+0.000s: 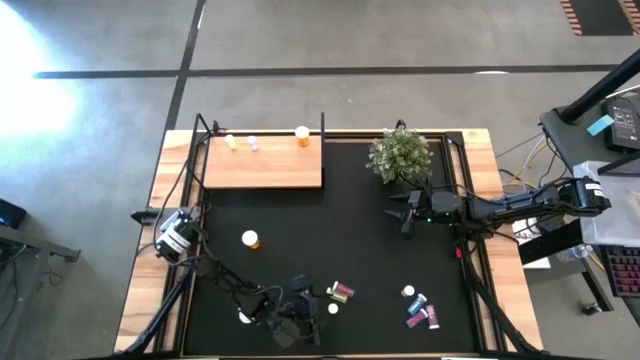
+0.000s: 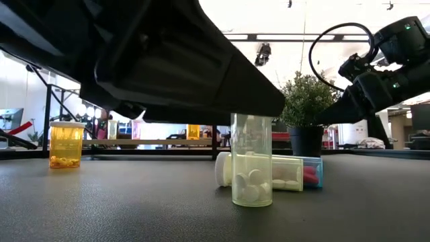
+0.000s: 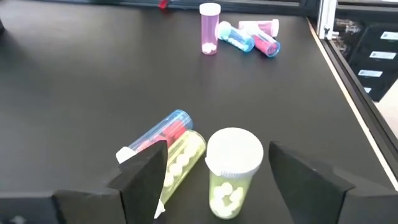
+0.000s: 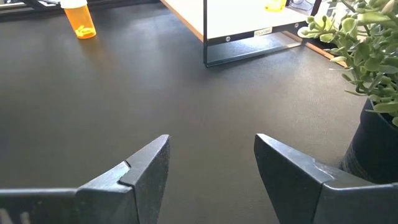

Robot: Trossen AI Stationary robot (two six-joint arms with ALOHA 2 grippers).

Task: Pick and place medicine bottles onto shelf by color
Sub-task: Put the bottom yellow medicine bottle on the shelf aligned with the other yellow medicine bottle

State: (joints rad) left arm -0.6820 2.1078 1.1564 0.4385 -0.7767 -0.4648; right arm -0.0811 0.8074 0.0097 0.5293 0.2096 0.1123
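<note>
— What sits closest to the lens? 
— In the left wrist view, an upright yellowish bottle [image 3: 233, 171] with a white cap stands right between the two fingers [image 3: 144, 177] of the left hand [image 3: 217, 180]. The fingers are spread, one on each side of it, and neither touches it, so nothing is grasped.

— Anything beside it? 
— Just next to one finger, a yellow bottle [image 3: 180, 158] lies on its side on the black surface [image 3: 93, 81], touching a blue bottle with red contents [image 3: 163, 129] that also lies flat. Farther ahead of the hand, a pink bottle [image 3: 209, 28] stands upright, with a teal one [image 3: 236, 37] and a magenta one [image 3: 266, 37] lying by it.

— And the right hand? 
— The right hand [image 4: 211, 165] hangs over bare mat near the plant [image 4: 367, 56], fingers apart and empty. Ahead of it is the shelf [image 1: 262, 160], which carries three small bottles along its far edge; an orange bottle [image 4: 81, 18] stands alone on the mat, well apart from the hand.
</note>
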